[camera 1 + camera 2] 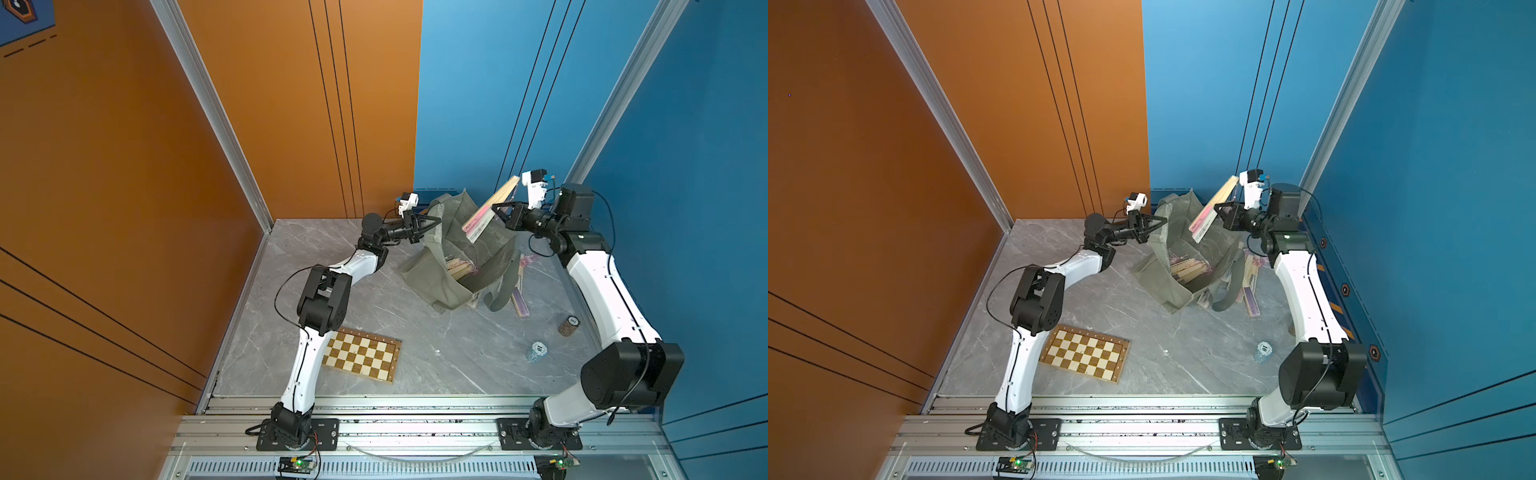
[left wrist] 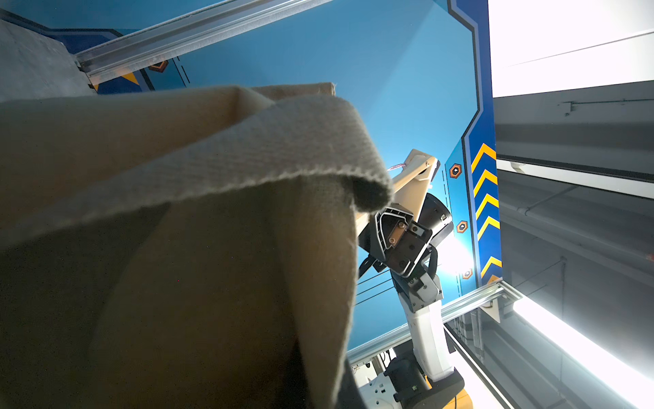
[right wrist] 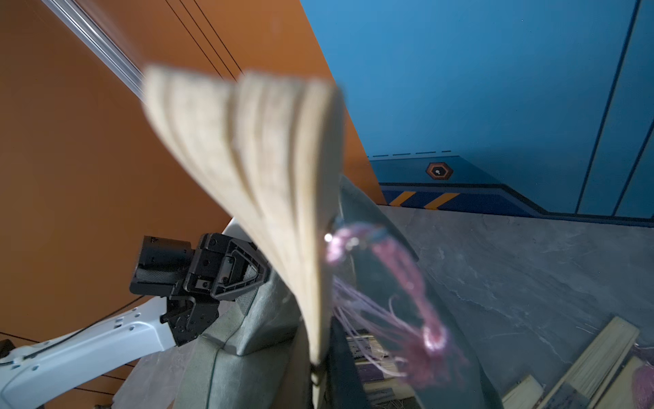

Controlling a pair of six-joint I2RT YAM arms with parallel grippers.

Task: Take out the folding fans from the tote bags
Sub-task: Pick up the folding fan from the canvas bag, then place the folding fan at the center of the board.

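left tool (image 1: 433,225) clenched on tote bag (image 1: 432,278) rim | right tool (image 1: 497,206) pinching folding fan (image 1: 478,222) mid-rib, above bag mouth | likely light, stiff, slick bamboo: grip ribs, not tassel (image 3: 428,333) | other fans (image 1: 459,266) inside bag, some on bench (image 1: 374,299)

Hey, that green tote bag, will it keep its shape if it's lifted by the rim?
Probably floppy: the tote bag sags and creases where the left pincer pinches its rim. Likely bottom-heavy, since several fans lie inside. Its weave looks coarse, so slipping seems unlikely.
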